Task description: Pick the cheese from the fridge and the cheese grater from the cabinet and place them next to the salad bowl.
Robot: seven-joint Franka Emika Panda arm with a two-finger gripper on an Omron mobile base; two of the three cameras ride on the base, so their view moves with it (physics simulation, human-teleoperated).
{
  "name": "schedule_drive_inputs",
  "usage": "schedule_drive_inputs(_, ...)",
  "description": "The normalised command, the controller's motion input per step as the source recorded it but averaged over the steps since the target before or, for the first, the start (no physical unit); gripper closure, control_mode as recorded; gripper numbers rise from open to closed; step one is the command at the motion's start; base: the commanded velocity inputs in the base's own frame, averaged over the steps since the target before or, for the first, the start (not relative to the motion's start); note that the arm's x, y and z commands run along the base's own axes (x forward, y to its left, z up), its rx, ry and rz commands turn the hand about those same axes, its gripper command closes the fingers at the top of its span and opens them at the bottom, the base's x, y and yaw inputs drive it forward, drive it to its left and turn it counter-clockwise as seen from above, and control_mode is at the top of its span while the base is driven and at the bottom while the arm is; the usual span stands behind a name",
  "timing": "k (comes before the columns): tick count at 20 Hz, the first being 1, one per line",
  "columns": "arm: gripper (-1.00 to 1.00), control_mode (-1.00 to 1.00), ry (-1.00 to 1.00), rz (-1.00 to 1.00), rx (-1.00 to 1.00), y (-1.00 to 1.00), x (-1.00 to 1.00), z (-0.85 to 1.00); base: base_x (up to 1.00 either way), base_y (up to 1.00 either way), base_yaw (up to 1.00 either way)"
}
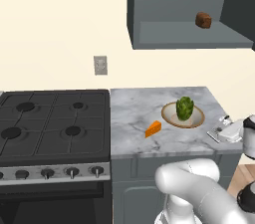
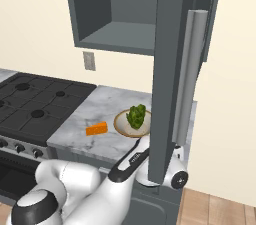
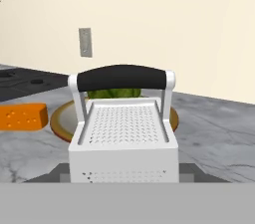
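Note:
The silver-white cheese grater [image 3: 123, 133] with its dark handle stands upright between my gripper's [image 3: 124, 173] fingertips, which press its two sides. It sits low at the counter's right front edge [image 1: 221, 129], to the right of the salad bowl [image 1: 183, 114]; whether it touches the marble I cannot tell. My gripper [image 1: 231, 133] reaches it from the right. The orange cheese [image 1: 153, 129] lies on the counter left of the bowl, also seen in the hand view [image 3: 22, 117] and the right base view [image 2: 96, 128]. The cabinet [image 1: 189, 9] stands open. The fridge is out of view.
A small brown lump [image 1: 203, 20] stays on the cabinet shelf. The cabinet's open door [image 2: 167, 69] hangs over the counter's right end and hides my hand in the right base view. A black stove [image 1: 52, 123] adjoins the marble counter [image 1: 134, 113] on the left.

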Motion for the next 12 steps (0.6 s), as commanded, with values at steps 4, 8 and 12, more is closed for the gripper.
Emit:
schedule_drive_inputs(4, 1.00, -1.00, 0.00, 0.01, 0.00, 0.00, 0.23, -0.12, 0.00, 0.00, 0.00)
schedule_drive_inputs(8, 1.00, -1.00, 0.00, 0.02, 0.00, 0.00, 0.27, -0.06, 0.00, 0.00, 0.00)
schedule_drive_inputs(12, 1.00, -1.00, -0.01, 0.02, 0.00, 0.00, 0.24, -0.16, 0.00, 0.00, 0.00)
